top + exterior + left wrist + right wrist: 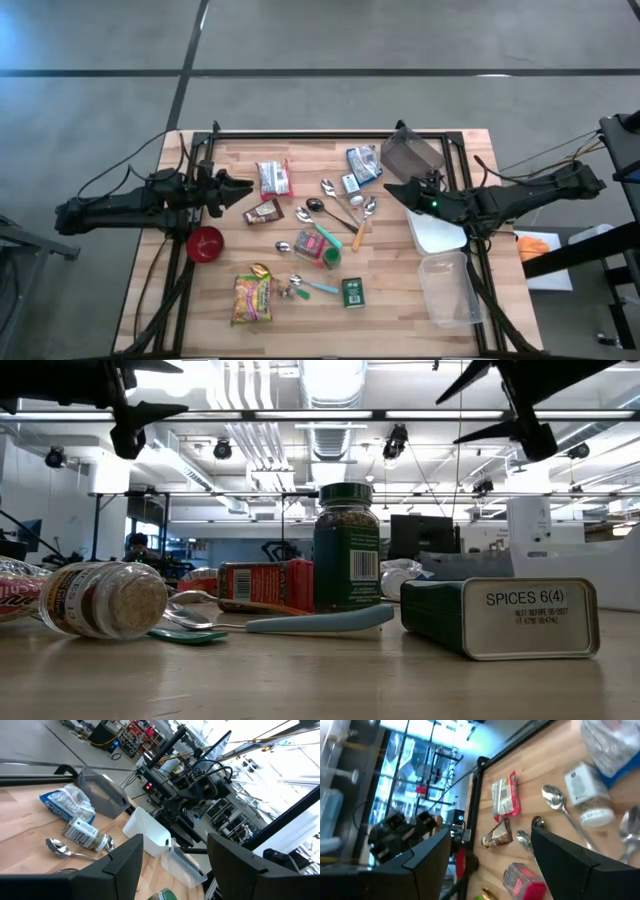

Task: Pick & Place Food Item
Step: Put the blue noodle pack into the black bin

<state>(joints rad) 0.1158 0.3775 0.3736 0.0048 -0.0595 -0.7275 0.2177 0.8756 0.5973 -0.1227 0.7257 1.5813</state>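
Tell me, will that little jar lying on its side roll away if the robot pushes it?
Probably. The jar is round and lies on its side, so a sideways nudge would likely roll it. It looks like clear glass or plastic, so possibly slippery. The teal spoon beside it might stop it.

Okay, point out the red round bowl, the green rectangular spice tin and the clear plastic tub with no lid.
red round bowl (205, 243): high view, on its inside.
green rectangular spice tin (352, 291): high view, on its top face.
clear plastic tub (449, 289): high view, on its open inside.

2 dark arms (120, 208), black cables
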